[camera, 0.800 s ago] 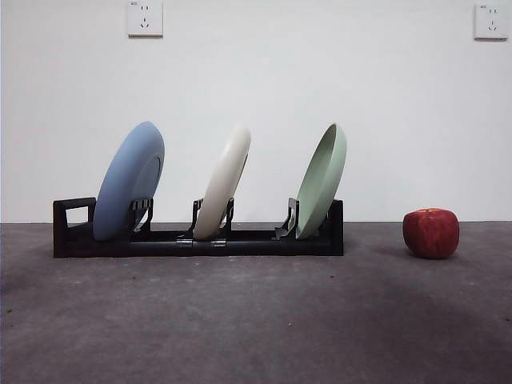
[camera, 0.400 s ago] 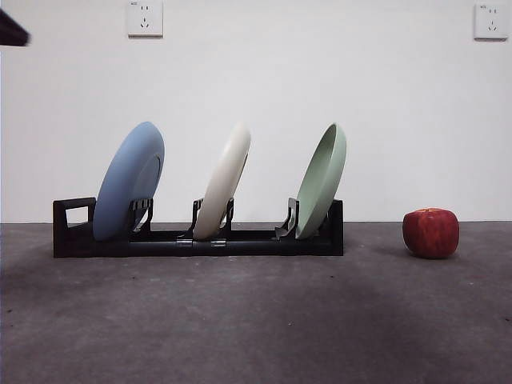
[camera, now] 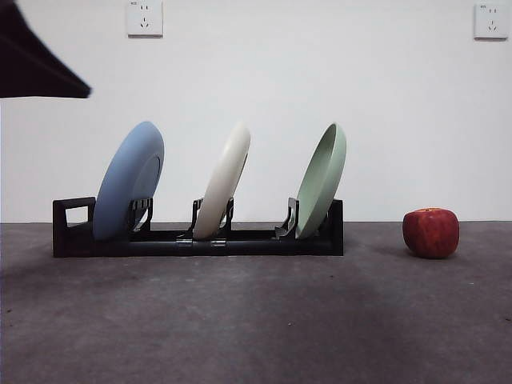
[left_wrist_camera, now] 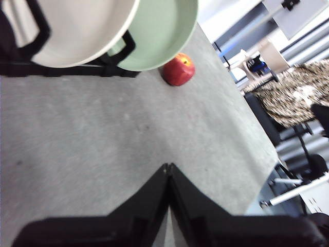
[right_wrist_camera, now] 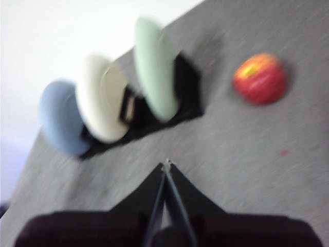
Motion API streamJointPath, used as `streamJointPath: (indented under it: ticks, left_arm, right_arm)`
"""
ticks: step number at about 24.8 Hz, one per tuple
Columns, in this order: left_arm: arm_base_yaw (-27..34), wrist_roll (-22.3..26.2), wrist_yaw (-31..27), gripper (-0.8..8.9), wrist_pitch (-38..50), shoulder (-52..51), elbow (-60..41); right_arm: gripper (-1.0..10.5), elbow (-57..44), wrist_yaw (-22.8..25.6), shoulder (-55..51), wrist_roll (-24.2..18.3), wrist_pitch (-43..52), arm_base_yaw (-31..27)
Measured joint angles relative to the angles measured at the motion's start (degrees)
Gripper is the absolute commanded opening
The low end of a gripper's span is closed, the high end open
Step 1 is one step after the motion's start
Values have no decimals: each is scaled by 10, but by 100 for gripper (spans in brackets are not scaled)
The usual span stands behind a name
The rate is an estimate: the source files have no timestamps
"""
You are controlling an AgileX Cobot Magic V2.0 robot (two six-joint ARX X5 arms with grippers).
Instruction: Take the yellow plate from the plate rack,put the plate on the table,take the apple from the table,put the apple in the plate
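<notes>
White wall backs the table (camera: 256, 320). Rack (camera: 72, 240) prongs hold the yellow plate (camera: 224, 180) tilted, edge exposed for gripping; apple (camera: 430, 233) waits apart. Left gripper (left_wrist_camera: 167, 167) and right gripper (right_wrist_camera: 165, 164) are both closed, empty.

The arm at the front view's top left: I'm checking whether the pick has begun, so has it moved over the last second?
Yes. The arm has come in from the top-left corner, reaching down and toward the wall socket, above the blue plate.
</notes>
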Motion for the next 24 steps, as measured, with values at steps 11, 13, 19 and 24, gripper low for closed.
streamJointPath:
  ticks: [11,13,19,24]
  left_arm:
    - [-74,48,-37,-4,-111,216,242]
    - [-82,65,-59,-3,-138,250,290]
    - [-110,129,-108,1,-204,359,450]
    - [-130,160,-177,527,-217,430,529]
  right_arm:
    - [-1,0,-109,64,-54,-48,0]
    - [-1,1,-110,66,-63,-60,0]
    - [-1,1,-110,67,-85,-71,0]
    - [-1,1,-110,67,-98,-73,0]
